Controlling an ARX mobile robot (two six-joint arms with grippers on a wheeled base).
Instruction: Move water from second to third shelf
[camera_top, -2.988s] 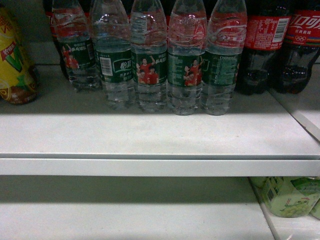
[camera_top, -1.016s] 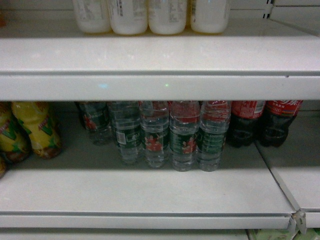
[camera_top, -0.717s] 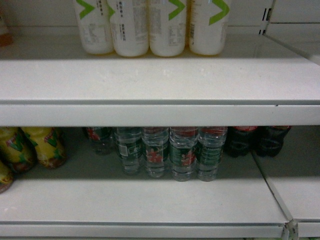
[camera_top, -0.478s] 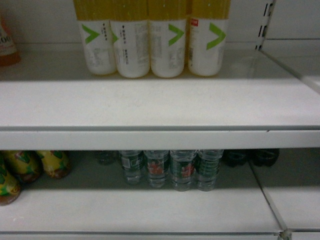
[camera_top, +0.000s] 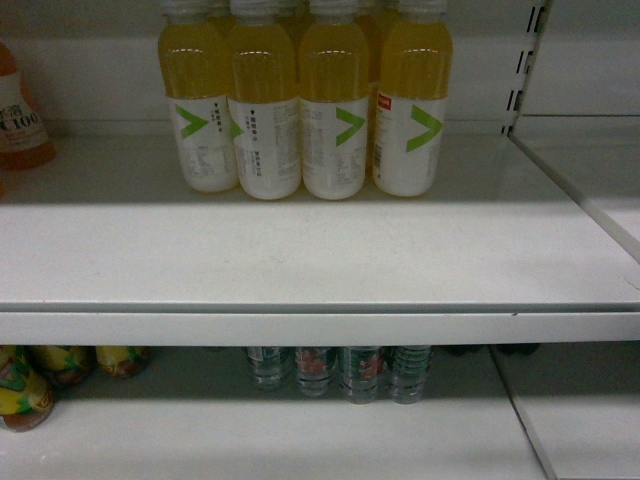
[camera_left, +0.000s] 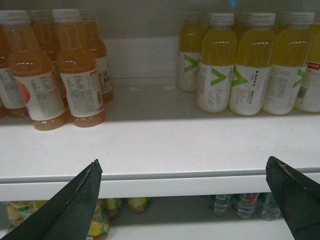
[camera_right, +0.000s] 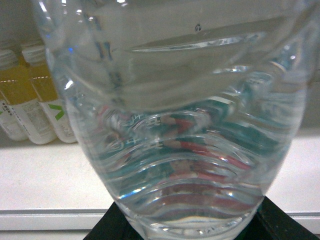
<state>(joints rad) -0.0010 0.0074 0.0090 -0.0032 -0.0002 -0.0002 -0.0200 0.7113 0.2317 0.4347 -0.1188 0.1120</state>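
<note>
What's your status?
Left pincer open, empty. Right pincer shut on water bottle. Yellow drink bottles stand at the shelf's back; front bare.

left pincer (camera_left: 185, 200) agape, right pincer (camera_right: 185, 222) clamped

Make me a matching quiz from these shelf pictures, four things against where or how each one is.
1. water bottle
2. left gripper
3. yellow juice bottles
4. orange drink bottles

A. open, holding nothing
B. upper shelf, left end
C. held in the right gripper
D. upper shelf, middle, green chevron labels

Pairs: 1-C, 2-A, 3-D, 4-B
</note>
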